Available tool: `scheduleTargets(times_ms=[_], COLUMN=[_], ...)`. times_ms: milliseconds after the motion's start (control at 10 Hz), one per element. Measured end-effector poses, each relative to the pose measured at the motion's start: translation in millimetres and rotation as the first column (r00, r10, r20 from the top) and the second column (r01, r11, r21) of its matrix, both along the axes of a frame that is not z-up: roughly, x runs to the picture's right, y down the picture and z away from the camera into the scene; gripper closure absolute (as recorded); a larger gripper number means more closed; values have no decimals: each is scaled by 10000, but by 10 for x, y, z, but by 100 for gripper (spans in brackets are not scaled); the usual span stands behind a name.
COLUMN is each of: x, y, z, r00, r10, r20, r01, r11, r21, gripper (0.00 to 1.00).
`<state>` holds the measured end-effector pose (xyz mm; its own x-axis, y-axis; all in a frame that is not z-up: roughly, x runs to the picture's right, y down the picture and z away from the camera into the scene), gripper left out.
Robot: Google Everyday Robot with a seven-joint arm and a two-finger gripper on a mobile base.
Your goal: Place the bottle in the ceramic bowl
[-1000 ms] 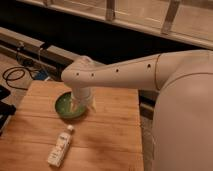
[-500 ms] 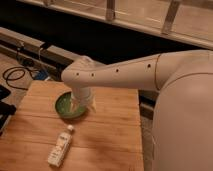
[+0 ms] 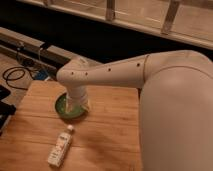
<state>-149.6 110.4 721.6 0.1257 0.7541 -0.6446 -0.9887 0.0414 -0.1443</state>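
Note:
The bottle is slim and pale with a white cap and a pale label. It lies on its side on the wooden table, near the front, cap pointing toward the bowl. The ceramic bowl is green and glossy and sits behind the bottle, partly hidden by my arm. My gripper hangs from the white arm right over the bowl's right side, well apart from the bottle.
The white arm reaches in from the right across the table's back half. A black cable lies on the floor at the left. A dark rail runs behind the table.

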Motion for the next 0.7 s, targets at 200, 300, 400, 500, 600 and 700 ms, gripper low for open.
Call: scheduleTargets(times_ms=[200,300,400,500,600,700], x=[-480,-580,-682,-740,-764,-721], y=[60,70,103,151,216,318], z=[126,152,153,125,76,21], r00=[9987,9982,9971,9957,9937,9918], r10=[-338,-438,-600,-753,-966,-1168], r20=[373,418,476,537,572,528], r01=[350,455,625,785,1003,1206], r11=[9989,9981,9966,9951,9928,9897], r21=[-314,-414,-538,-602,-657,-768], gripper=[35,35,35,35,35,35])
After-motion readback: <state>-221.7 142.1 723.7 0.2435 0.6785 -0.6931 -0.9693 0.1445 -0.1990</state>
